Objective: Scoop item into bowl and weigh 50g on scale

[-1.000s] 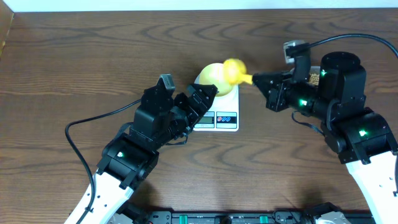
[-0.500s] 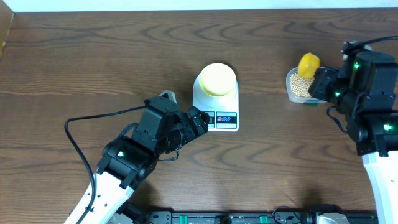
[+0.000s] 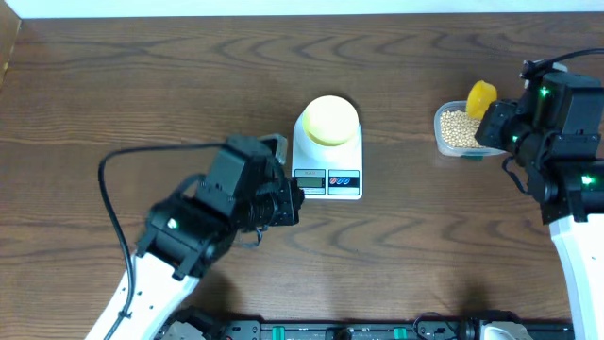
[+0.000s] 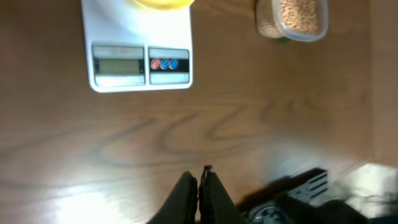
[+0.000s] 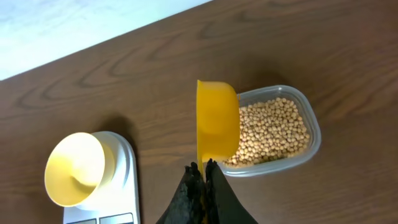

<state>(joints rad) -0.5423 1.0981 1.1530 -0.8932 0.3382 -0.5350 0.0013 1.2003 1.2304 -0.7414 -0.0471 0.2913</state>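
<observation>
Right of the scale [image 3: 326, 181], right gripper [image 5: 203, 172] clamps the yellow scoop [image 5: 217, 121] beside the beans [image 5: 273, 127]; left gripper [image 4: 200, 182], in front of it, closed, empty.

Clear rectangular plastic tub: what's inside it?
Small round tan beans fill the clear rectangular plastic tub. The bright yellow plastic scoop, held in the right end effector, covers one end; beans hide the floor.
</observation>
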